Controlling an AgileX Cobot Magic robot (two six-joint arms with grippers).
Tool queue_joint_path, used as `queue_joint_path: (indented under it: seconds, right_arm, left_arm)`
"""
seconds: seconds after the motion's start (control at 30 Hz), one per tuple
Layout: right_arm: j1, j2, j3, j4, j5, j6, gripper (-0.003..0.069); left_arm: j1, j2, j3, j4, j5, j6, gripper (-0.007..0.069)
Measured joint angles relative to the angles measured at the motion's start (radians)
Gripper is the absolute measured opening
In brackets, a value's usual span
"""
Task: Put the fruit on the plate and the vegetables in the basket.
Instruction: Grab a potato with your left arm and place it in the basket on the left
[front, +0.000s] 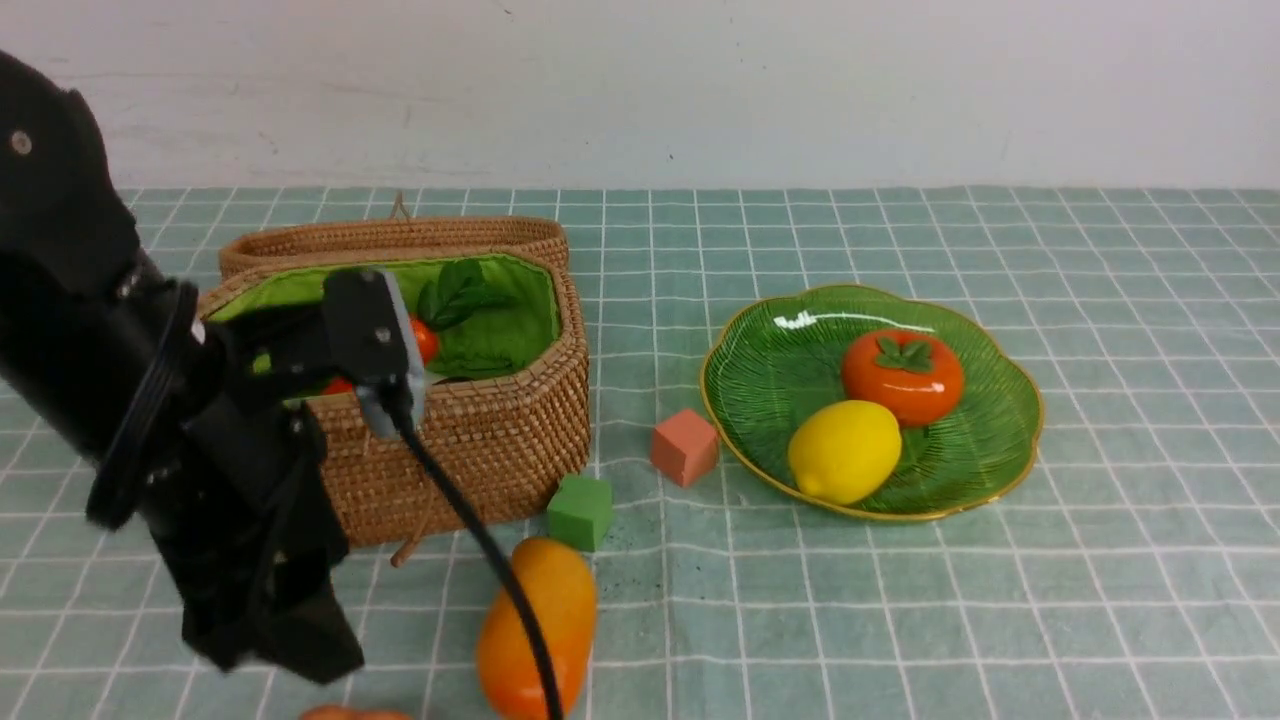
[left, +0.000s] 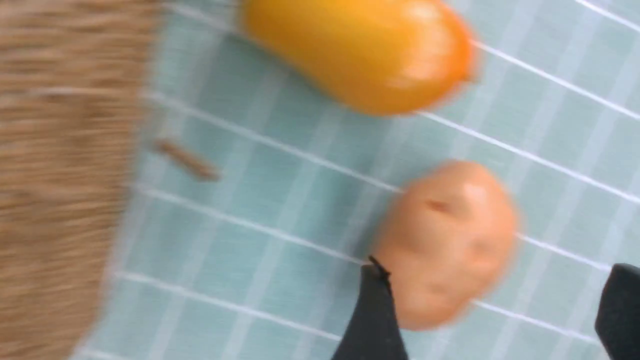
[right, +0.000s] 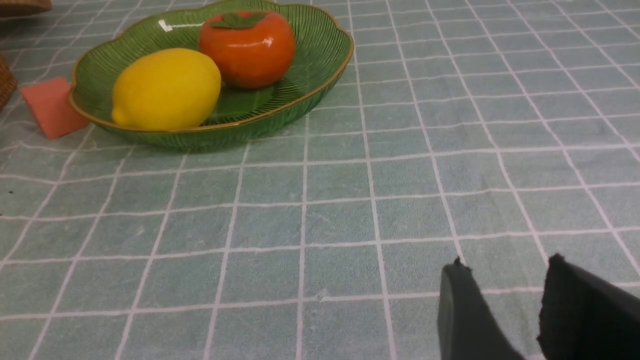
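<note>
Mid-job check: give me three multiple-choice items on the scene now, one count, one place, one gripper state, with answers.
1. How many fruits lie on the plate? A none; B three; C two.
2. Where is the mango? A on the checked cloth in front of the basket; B on the plate; C in the basket.
3. Beside the potato, the left gripper is: A shut on it; B open; C shut on the mango.
Answers: 1 C, the lemon and the persimmon lie there; 2 A, the front view shows it by the green cube; 3 B, its jaws stand wide apart, clamping nothing.
</note>
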Motion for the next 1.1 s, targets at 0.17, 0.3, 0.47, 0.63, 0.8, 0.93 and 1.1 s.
queue_joint_path:
  seconds: [0.17, 0.3, 0.47, 0.63, 0.8, 0.93, 1.1]
  right_arm:
    - [0.0, 0.0, 0.0, 0.0, 0.0, 0.0, 0.0239]
    - [0.0, 0.0, 0.0, 0.0, 0.0, 0.0, 0.0239]
    - [0.0, 0.0, 0.0, 0.0, 0.0, 0.0, 0.0239]
    - [0.0, 0.0, 0.0, 0.0, 0.0, 0.0, 0.0239]
    - [0.0, 0.0, 0.0, 0.0, 0.0, 0.0, 0.0239]
    - [0.0, 0.0, 0.0, 0.0, 0.0, 0.0, 0.0239]
    - [0.0, 0.0, 0.0, 0.0, 0.0, 0.0, 0.0239]
  left_arm:
    - [-0.178, -0.06, 0.143, 0.133, 0.001, -0.078, 0.0518]
    - [-0.247, -0.045, 0.177, 0.207, -0.103, -0.122, 0.0518]
    - [-0.254, 0.014, 0.184, 0.235, -0.21, -0.135, 0.052]
    - [-0.254, 0.088, 0.184, 0.244, -0.232, -0.156, 0.0574]
    - [-0.254, 0.172, 0.184, 0.273, -0.239, -0.201, 0.062]
    - [-0.255, 0.23, 0.18, 0.273, -0.22, -0.213, 0.0624]
    - [-0.254, 0.256, 0.165, 0.273, -0.196, -0.218, 0.0596]
